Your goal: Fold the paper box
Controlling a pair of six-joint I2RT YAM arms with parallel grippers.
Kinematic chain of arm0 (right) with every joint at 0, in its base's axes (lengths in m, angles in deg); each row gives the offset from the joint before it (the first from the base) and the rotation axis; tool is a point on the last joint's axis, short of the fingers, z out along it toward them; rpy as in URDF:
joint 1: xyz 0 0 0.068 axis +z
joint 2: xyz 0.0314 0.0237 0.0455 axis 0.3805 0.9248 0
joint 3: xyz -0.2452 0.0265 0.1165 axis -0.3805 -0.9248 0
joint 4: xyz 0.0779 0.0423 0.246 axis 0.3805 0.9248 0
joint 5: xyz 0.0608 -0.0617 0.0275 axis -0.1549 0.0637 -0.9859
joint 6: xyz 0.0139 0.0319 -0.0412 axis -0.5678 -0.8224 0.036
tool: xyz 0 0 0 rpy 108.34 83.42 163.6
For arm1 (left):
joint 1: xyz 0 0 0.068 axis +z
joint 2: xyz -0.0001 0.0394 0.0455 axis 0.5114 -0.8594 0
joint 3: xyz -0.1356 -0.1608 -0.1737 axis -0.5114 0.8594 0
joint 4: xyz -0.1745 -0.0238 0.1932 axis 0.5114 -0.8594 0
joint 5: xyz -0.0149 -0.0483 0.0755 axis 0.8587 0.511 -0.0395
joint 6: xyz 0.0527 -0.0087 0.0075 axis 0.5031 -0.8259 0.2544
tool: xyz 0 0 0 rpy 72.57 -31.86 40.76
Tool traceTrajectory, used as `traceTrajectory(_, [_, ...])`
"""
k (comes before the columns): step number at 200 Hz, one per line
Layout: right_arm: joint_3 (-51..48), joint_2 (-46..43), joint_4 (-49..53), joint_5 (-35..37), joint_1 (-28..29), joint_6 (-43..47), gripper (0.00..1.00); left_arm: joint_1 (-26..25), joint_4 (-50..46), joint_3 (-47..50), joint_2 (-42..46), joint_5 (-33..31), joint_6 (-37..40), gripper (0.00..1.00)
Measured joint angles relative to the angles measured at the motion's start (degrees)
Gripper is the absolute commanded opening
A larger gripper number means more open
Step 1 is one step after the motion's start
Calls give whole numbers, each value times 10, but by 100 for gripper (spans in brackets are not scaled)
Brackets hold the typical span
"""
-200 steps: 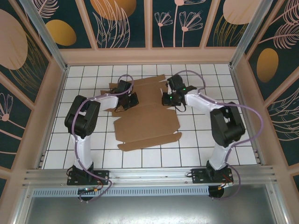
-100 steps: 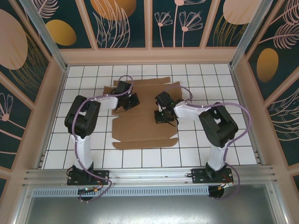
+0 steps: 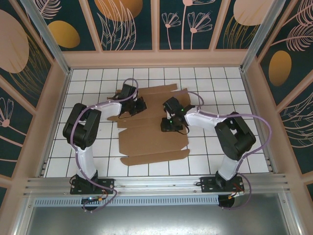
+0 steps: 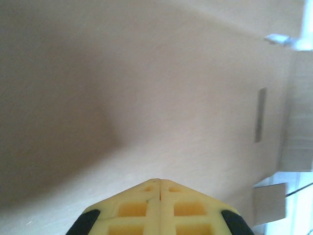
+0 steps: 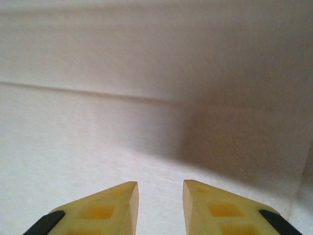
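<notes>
Top external: the paper box (image 3: 146, 139) lies unfolded. Over its far-left part the left gripper (image 4: 159, 182) is closed; the right gripper (image 5: 160, 185), narrowly parted, is near its centre.

The paper box (image 3: 151, 132) — plain brown cardboard — lies unfolded, flat on the table.

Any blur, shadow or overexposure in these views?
Top external: sharp, evenly lit paper box. Left wrist: soft focus, shadow on the left, blown-out right edge. Right wrist: box surface pale and blurry, shadow at right beyond the right hand.
</notes>
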Motion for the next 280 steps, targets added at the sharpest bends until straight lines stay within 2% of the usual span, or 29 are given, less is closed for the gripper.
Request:
traceTrajectory(19, [43,-25,8,-3,-17,0,37,0,-12,-35,3,0,10,0])
traceTrajectory(41, [83,-49,8,-11,-67,0,47,0,-27,-69,6,0,17,0])
traceTrajectory(54, [110,-47,4,-15,-102,2,55,0,-37,-92,-1,0,17,0])
traceTrajectory(72, [165,-18,6,-14,-148,9,61,0,-42,-131,-29,0,17,0])
traceTrajectory(98, [269,67,4,-8,-189,23,62,0,-47,-174,-92,-1,17,0])
traceTrajectory(136, [400,216,18,-2,-223,48,63,3,-62,-180,-157,-2,17,0])
traceTrajectory(176, [501,333,50,-5,-231,60,64,11,-57,-187,-167,0,17,0])
traceTrajectory(232, [588,406,68,-18,-231,63,66,11,-54,-187,-168,-1,17,0])
traceTrajectory(280, [594,432,71,-23,-230,67,66,11,-53,-187,-168,-2,22,0])
